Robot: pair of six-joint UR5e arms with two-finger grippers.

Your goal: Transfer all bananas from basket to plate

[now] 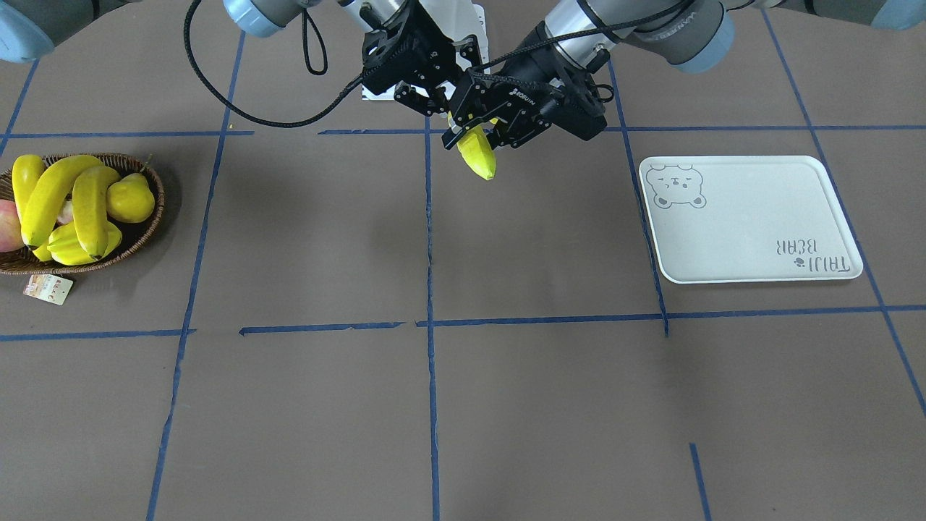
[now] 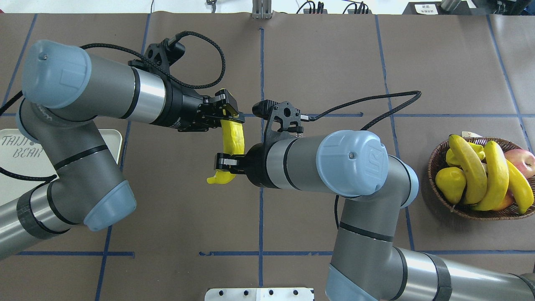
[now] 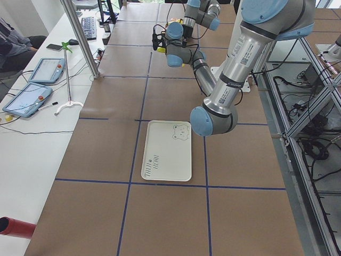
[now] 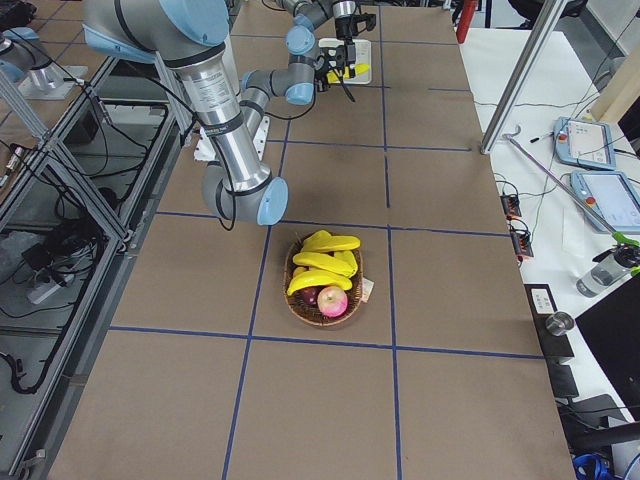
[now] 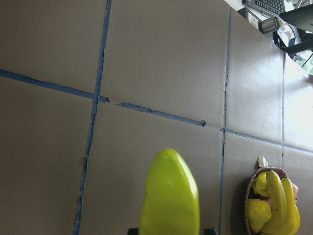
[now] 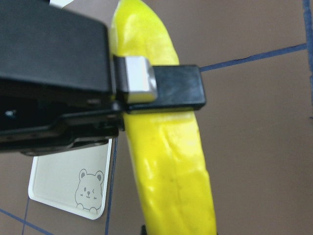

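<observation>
Brown table (image 1: 304,405), blue tape grid. One banana (image 2: 233,138) aloft over table middle. Left gripper (image 2: 229,113) pinches its far end, right gripper (image 2: 225,163) its near end. Basket (image 1: 148,217) with three bananas (image 1: 51,195) toward right end. Plate (image 1: 752,224) toward left end, bare table between.

Overhead from behind, front view opposite, side views along table (image 3: 106,213), wrist cameras close, both showing banana (image 6: 166,161)
</observation>
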